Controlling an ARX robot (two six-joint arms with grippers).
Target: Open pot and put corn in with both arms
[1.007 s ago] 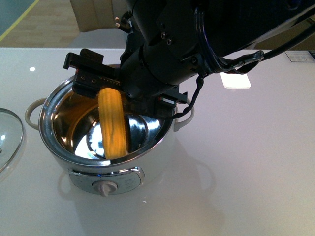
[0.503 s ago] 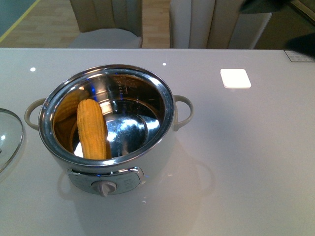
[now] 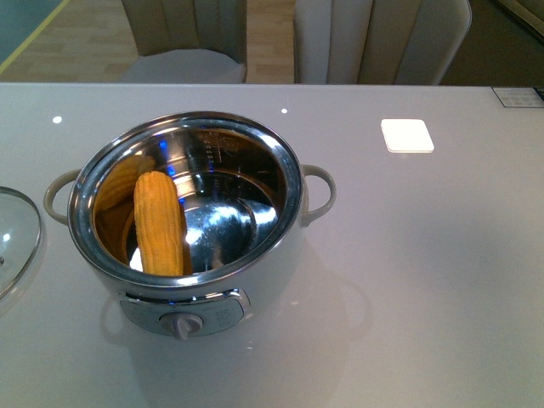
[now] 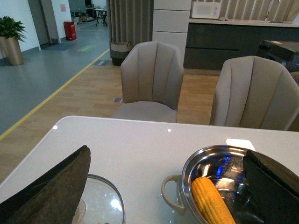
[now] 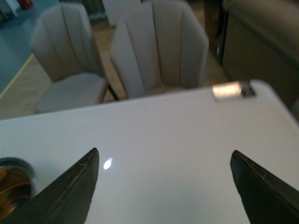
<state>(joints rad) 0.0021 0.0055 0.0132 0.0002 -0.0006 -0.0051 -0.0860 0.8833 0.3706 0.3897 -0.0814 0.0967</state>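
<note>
Dial: sitting on the grey front panel (image 3: 183, 316) of the pot, at the edge nearest the front camera.
Pot (image 3: 255, 272): standing open on the white bench (image 3: 425, 280), its shiny steel bowl showing and a beige loop handle (image 3: 319, 194) sticking out on each side.
Corn (image 3: 160, 223): lying inside the pot, leaning against the left part of the bowl wall, one end pointing up toward the far rim; its yellow reflection is showing on the steel beside it.
Glass lid (image 3: 15, 238): lying flat on the bench just left of the pot, apart from it, partly cut off by the picture edge.
Left gripper (image 4: 177, 186): hovering above the bench, its two dark jaws standing wide apart and holding nothing; between them the left wrist view is showing the lid and the pot with the corn.
Right gripper (image 5: 168, 186): hanging over a bare part of the bench, jaws spread wide and empty; the pot's rim (image 5: 14, 179) is just peeking in at the picture's edge.
White square (image 3: 407, 135): lying flat on the bench beyond the pot, to the right, well apart from it.
Chairs (image 3: 374, 38): two beige padded ones standing behind the far edge of the bench.
Arms: neither is showing in the front view.
</note>
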